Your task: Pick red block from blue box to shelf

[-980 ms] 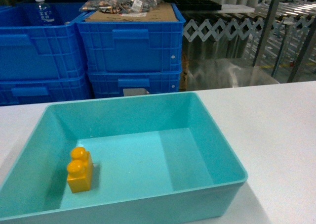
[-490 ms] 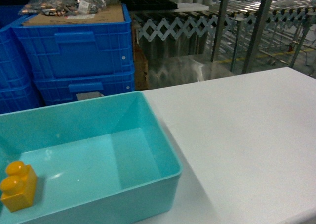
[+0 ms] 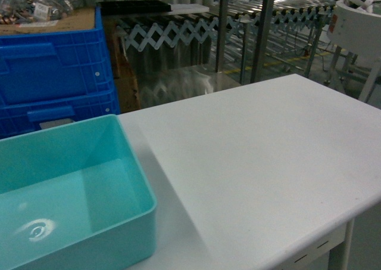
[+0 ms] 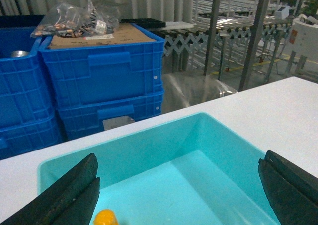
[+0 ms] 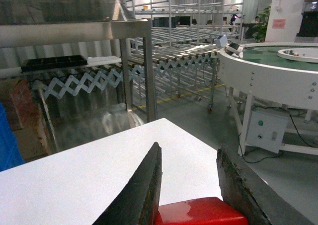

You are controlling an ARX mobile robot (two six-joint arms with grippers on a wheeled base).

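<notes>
The right claw (image 5: pixel 191 195) has the red block (image 5: pixel 201 212) pinched between its two dark fingers, the block sitting low at the bottom edge of the right wrist view, already out of the blue box (image 3: pixel 128 163) and carried over the white counter (image 3: pixel 256 163). So the lift looks done and the carry is on: this is the transfer leg, block in hand, heading for the shelf (image 5: pixel 89 24), the body turning right, away from the steel frame that stands beyond the counter's far edge, up and to the left in that view. Over on the other side, the left claw (image 4: pixel 179 190) hangs spread wide above the blue box, gripping nothing, with a sliver of the yellow brick (image 4: pixel 105 218) showing on the box floor below it. The dark blue crates (image 4: pixel 102 81) are stacked behind the box. What the next move calls for, by the look of it: hold the arms still and go on turning the body to the right, away from the counter, keep the squeeze firm on that glossy block, then set it down on a tier before letting go.
</notes>
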